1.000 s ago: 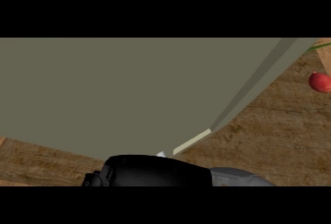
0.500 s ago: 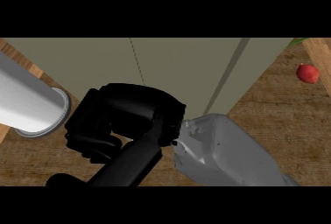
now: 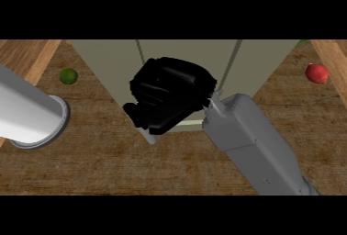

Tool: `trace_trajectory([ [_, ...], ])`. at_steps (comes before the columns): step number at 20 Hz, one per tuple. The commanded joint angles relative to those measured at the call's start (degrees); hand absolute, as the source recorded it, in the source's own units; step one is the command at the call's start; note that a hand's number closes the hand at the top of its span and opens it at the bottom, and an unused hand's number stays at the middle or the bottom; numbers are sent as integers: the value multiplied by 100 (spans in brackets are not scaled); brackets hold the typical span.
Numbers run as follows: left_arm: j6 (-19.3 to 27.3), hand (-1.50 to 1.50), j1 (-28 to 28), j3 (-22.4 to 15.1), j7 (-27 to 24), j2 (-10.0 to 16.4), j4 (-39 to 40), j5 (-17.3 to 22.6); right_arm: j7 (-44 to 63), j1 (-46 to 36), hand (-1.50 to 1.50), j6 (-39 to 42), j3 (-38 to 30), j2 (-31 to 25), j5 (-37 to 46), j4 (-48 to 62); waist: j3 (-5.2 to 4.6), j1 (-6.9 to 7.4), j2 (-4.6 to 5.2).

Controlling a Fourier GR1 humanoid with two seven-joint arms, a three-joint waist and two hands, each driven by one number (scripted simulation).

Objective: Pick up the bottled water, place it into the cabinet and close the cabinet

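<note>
My right hand [image 3: 169,94] is a black bulk at the middle of the head view, lying over the front of the grey-green cabinet [image 3: 102,59]. Its grey forearm [image 3: 254,140] runs down to the lower right. The hand hides the cabinet's lower middle, and a pale corner [image 3: 150,137] pokes out just below it. No bottled water shows anywhere. My left hand is out of sight.
A thick pale grey cylinder [image 3: 27,114] with a rimmed end comes in from the left edge; what it is I cannot tell. A green fruit [image 3: 68,75] lies on the wooden counter [image 3: 136,170] at upper left, a red fruit [image 3: 316,73] at upper right.
My right hand has climbed from the lower edge up onto the cabinet front. The cabinet now sits in the middle of the view, and the green fruit and the pale cylinder have appeared.
</note>
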Motion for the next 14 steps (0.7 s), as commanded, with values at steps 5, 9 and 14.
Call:
trace_trajectory([
  [5, -466, -150, -404, 122, 259, -257, 302, -43, -1103, -428, 150, 649, -514, -52, 822, 1234, -6, -76, 19],
  [9, -440, -150, -148, 132, 287, -615, -113, -329, -1372, -627, 150, 920, -855, -383, 981, 1513, -2, -34, 15],
  [14, -512, -150, -341, 392, 563, -440, 83, 25, -1787, -1155, -150, 308, -982, -100, 1446, 1564, -7, -37, 17],
])
